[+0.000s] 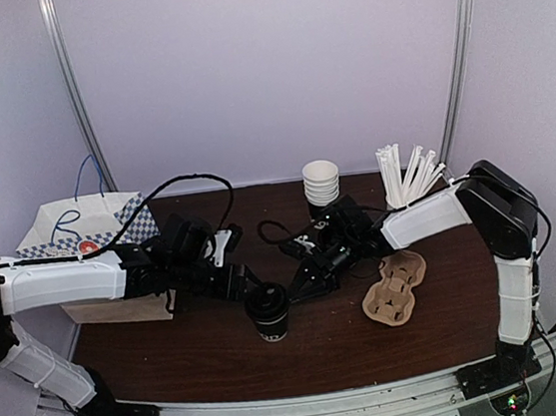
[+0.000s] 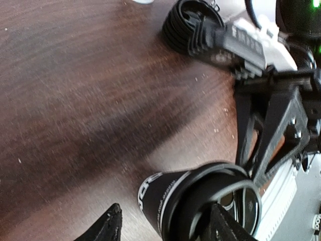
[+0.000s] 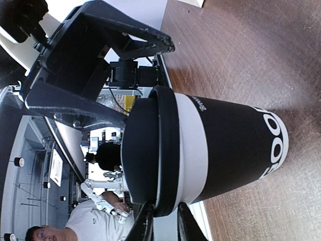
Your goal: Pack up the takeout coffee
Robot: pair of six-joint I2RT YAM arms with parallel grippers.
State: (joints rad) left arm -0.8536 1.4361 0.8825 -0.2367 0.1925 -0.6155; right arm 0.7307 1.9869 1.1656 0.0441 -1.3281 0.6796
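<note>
Takeout coffee (image 1: 268, 311) stands upright on the table (image 1: 195, 358), directly between my two grippers. Long axis vertical, base down on the wood, black sip lid (image 3: 145, 150) on top and facing straight up. The right wrist view is rolled, so there the cup reads sideways with the lid toward the frame's left and the white print near the base on the right.

Left gripper (image 2: 165, 227): jaws wide apart and straddling the cup's upper part, holding nothing. One finger (image 2: 113, 226) stands clear of the cup wall with bare table showing in the gap. The other finger sits right at the lid, and I can't tell whether it touches.

Right gripper (image 3: 163, 223): jaws drawn in narrow, pinching the lid's rim. The rim sits between the two fingertips (image 3: 145, 223), and both look pressed against it. It comes at the cup from the side opposite the left gripper, so the two face each other across the lid.

Relative to the left gripper, the cup is dead ahead between its fingers, and the short black lid stack (image 2: 178, 27) lies farther out, past the right gripper. The paper bag (image 1: 85, 230) sits behind it, alongside its arm.

Relative to the right gripper, the cup is at the fingertips, and the cardboard cup carrier (image 1: 396, 287) lies flat just behind it, under its forearm, apart from the cup.
</note>
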